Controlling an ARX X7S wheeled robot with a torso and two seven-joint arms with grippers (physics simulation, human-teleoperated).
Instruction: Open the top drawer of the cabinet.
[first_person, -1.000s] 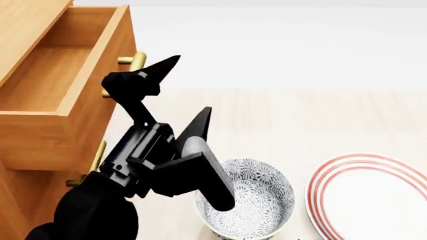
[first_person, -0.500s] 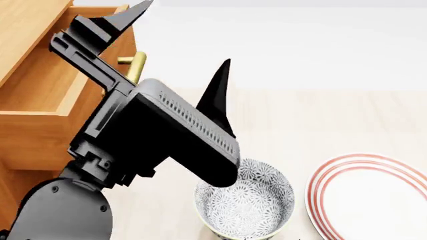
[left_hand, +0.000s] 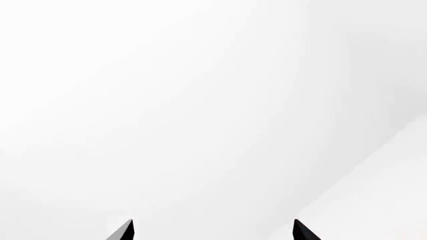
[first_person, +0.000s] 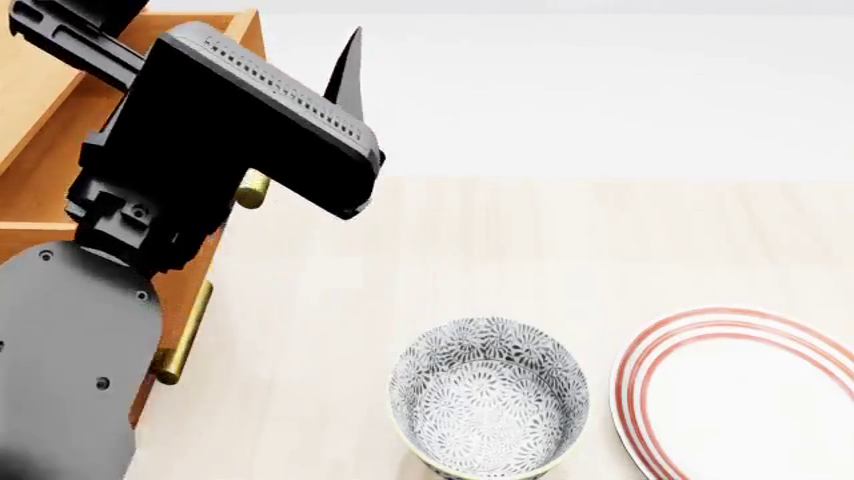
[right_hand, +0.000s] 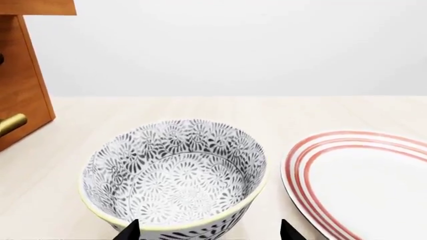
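the top drawer (first_person: 40, 130) stood pulled out at ten o'clock; left pincer (left_hand: 212, 231) raised clear, tips apart; right pincer (right_hand: 208, 231) apart over the bowl (right_hand: 175, 177).

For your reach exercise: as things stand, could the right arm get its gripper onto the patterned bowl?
Probably yes. In the right wrist view the right gripper is open with the bowl directly ahead, nothing between them. The striped plate sits beside it, apart, and the cabinet is off to the other side.

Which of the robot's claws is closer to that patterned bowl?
The right gripper: its tips sit just at the bowl. The left gripper is raised by the top drawer, away from it.
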